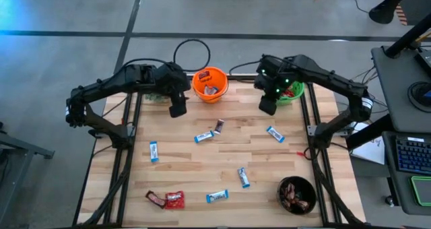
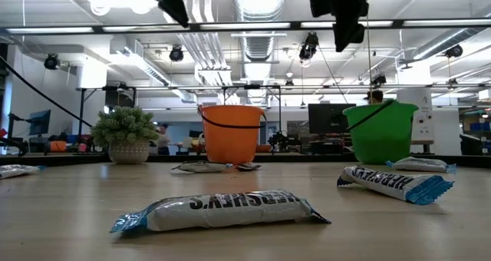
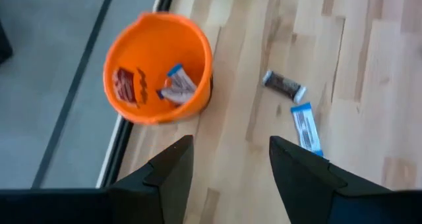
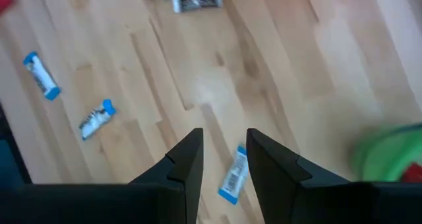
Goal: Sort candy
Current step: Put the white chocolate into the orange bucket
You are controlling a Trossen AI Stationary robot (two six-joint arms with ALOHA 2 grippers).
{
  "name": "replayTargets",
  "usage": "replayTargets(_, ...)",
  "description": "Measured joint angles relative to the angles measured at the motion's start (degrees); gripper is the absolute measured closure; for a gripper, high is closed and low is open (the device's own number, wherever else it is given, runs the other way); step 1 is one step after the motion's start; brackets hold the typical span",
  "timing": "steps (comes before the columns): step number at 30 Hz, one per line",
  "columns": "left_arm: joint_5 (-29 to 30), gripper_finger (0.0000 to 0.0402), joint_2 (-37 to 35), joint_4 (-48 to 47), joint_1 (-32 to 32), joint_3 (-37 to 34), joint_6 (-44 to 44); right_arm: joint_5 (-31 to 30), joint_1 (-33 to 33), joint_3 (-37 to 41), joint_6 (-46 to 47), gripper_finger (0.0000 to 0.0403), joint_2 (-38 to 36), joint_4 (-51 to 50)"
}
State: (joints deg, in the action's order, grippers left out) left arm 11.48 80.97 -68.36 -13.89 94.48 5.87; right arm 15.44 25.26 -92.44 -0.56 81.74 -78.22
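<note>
Candy lies scattered on the wooden table [image 1: 182,165]: blue-and-white bars [image 1: 204,136] [image 1: 275,133] [image 1: 243,177], a dark bar [image 1: 219,126] and a red packet [image 1: 175,200]. My left gripper [image 3: 231,141] hangs open high above the table, beside the orange bucket [image 3: 158,66], which holds a red packet and a blue-and-white bar. My right gripper [image 4: 224,135] hangs open next to the green bucket [image 1: 291,91]. A blue-and-white bar [image 4: 232,174] lies on the table below its fingers. Neither gripper holds anything.
A dark bowl [image 1: 297,194] with dark sweets stands at the near right corner. A small potted plant [image 2: 126,134] stands at the far left, left of the orange bucket. Black frame rails run along the table's left and right edges.
</note>
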Motion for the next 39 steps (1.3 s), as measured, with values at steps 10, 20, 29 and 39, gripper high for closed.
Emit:
replayTargets(10, -2.5, 0.0212, 0.0, -6.9, 0.0, 0.0, -0.3, -0.4, -9.6, 0.0, 11.4, 0.0296, 0.1, 6.8)
replayTargets(20, -12.0, 0.0212, -0.1, -12.2, 1.7, 0.0, 0.9, -4.5, -18.2, 0.8, 29.7, 0.0296, 0.1, 10.9)
replayTargets(29, -12.6, 0.0212, -0.2, -13.0, 2.1, 0.0, 3.6, -14.9, -29.2, 1.5, 40.4, 0.0296, 4.5, 11.3)
replayTargets(39, -12.6, 0.0212, -0.4, -13.6, 2.1, 0.0, 4.4, -10.4, -37.2, 1.6, 42.2, 0.0296, 16.7, 11.2)
